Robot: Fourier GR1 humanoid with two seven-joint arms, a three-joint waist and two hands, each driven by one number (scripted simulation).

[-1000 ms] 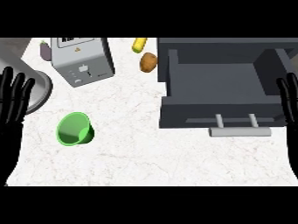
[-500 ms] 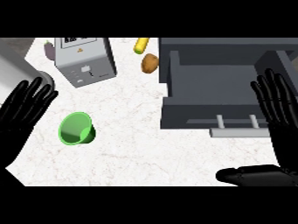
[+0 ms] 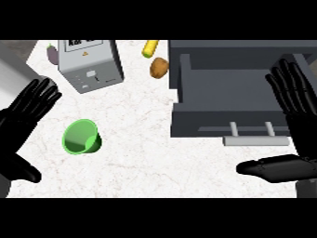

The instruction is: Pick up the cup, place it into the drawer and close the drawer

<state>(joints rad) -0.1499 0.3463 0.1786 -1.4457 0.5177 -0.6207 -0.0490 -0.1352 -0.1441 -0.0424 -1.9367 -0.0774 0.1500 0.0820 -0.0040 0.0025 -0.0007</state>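
Your small green plastic cup [image 3: 82,136] stands upright on the white marbled worktop [image 3: 147,153], just right of your left hand [image 3: 18,122], untouched. The dark grey drawer [image 3: 219,88] stands open, well right of it. Your right hand [image 3: 303,116] hovers at its right edge. Both hands' fingers are straight, holding nothing.

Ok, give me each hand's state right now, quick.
Left hand: open, fingers straight, holding nothing, left of the green cup.
Right hand: open, holding nothing, over the drawer's right side.
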